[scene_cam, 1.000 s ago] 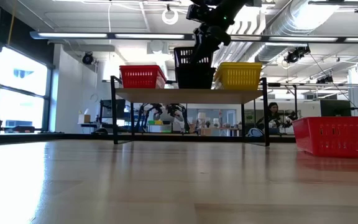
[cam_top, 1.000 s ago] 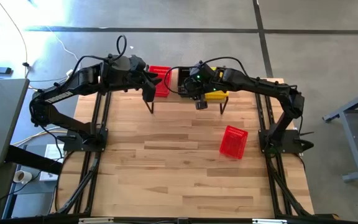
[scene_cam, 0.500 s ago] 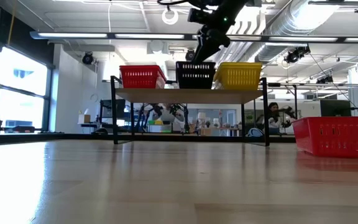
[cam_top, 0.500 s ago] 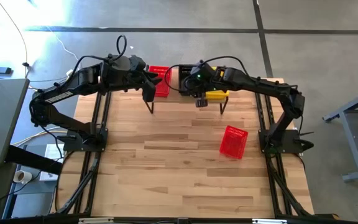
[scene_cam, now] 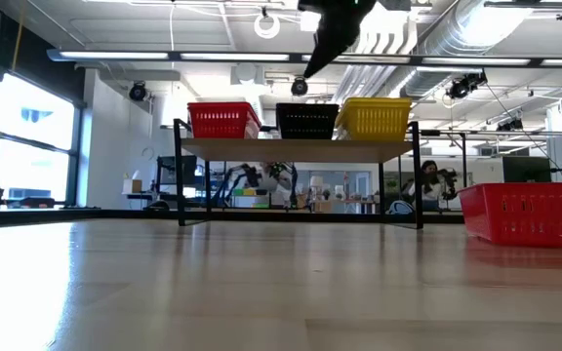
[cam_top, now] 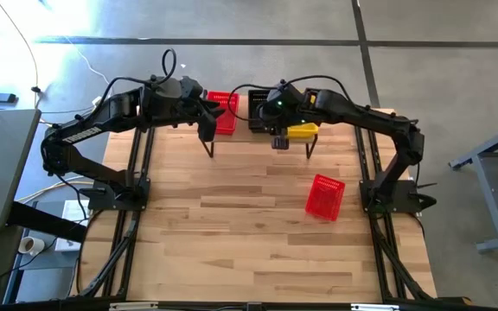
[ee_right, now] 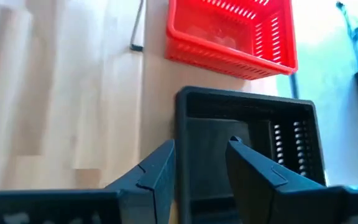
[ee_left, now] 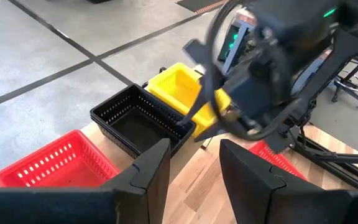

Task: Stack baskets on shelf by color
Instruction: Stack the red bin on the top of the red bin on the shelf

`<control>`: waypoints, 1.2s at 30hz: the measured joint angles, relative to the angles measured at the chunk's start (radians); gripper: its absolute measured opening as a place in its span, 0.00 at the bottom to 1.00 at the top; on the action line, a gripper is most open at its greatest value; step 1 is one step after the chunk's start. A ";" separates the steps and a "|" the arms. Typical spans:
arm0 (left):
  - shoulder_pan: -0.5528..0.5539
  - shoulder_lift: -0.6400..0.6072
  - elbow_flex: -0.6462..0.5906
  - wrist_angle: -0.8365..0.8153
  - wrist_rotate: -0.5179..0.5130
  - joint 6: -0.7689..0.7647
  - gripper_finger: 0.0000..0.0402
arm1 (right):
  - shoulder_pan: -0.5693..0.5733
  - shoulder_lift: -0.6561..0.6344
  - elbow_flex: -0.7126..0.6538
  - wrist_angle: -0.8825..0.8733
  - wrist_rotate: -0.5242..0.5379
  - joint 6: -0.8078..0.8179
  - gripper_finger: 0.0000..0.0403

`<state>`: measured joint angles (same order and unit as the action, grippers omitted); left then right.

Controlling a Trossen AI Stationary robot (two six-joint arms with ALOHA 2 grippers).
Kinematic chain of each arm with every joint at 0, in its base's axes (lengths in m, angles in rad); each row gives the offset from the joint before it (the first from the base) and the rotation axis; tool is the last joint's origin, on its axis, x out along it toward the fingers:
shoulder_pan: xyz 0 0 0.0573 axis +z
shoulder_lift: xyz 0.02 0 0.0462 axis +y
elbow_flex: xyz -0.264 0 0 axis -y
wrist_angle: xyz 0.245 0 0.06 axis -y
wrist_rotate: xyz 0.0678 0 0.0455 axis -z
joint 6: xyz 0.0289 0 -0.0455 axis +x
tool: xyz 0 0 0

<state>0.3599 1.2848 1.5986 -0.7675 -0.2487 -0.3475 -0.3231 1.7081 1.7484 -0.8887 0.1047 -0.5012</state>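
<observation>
On the shelf (scene_cam: 301, 148) at the table's far edge stand a red basket (scene_cam: 223, 119), a black basket (scene_cam: 307, 120) and a yellow basket (scene_cam: 372, 117), side by side on their bases. A further red basket (cam_top: 324, 197) lies on the tabletop toward the right. My right gripper (ee_right: 201, 163) is open and hovers above the black basket (ee_right: 247, 124), clear of it. My left gripper (ee_left: 194, 165) is open too and waits off the shelf's left end, facing the red basket (ee_left: 48, 165), black basket (ee_left: 138, 118) and yellow basket (ee_left: 179, 87).
The shelf's thin black legs (scene_cam: 179, 185) stand on the wooden tabletop (cam_top: 232, 233). The loose red basket (scene_cam: 530, 210) sits near the right arm's base. Beyond the table lies a room with desks and a seated person (scene_cam: 427, 180).
The right gripper lowered the black basket, at first tilted and raised, until it sat level on the shelf between the red and yellow baskets. It then let go and rose straight up, clear of the basket. The left arm kept still.
</observation>
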 joint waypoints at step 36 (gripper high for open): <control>-0.008 0.000 0.000 -0.174 0.003 0.359 0.32 | 0.433 -0.031 -0.010 -0.682 0.281 1.354 0.32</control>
<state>0.3522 1.2846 1.5982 -0.9413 -0.2461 0.0116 0.1096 1.6768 1.7381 -1.5707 0.3860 0.8524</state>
